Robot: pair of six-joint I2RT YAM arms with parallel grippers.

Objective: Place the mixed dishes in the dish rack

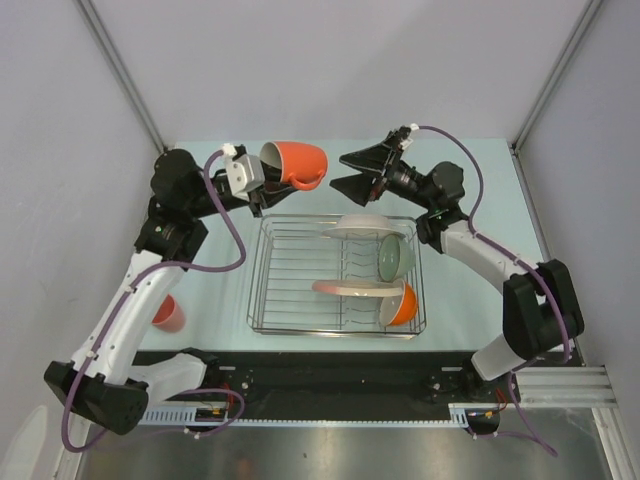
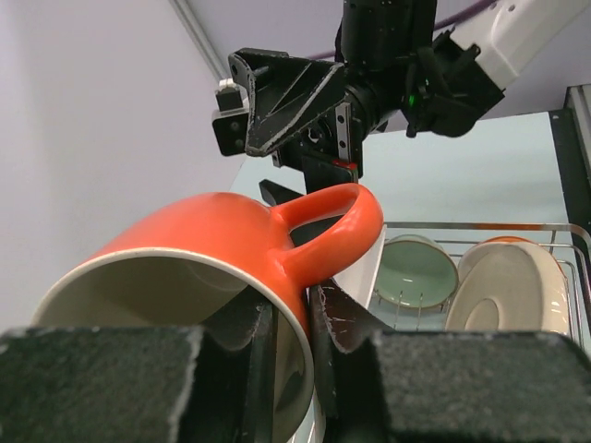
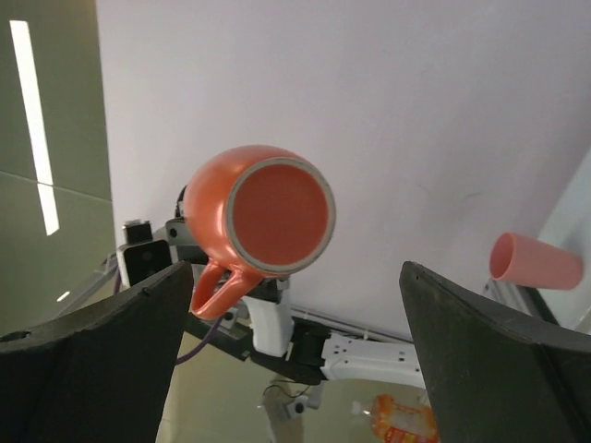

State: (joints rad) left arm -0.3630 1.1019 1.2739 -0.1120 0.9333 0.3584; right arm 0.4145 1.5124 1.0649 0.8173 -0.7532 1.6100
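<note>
While the left gripper (image 1: pixel 262 170) clamps the mug (image 1: pixel 298 160) and the right gripper (image 1: pixel 342 172) gapes, four dishes (image 1: pixel 355 289) sit racked; the cup (image 1: pixel 168 314) waits by the left edge.

White links (image 1: pixel 130 300), black joints (image 1: pixel 540 305), purple cables (image 1: pixel 228 245); black-fingered left hand (image 1: pixel 260 175), right hand (image 1: pixel 342 172).

From above, the left arm (image 1: pixel 125 305) hides hardly any of the small pink cup (image 1: pixel 172 316); the left wrist view's bottom edge chops the orange mug (image 2: pixel 185 245).

Glossy glazed orange mug (image 2: pixel 212 245), shiny chrome wire dish rack (image 1: pixel 300 275), matt black gripper (image 1: pixel 352 172)
</note>
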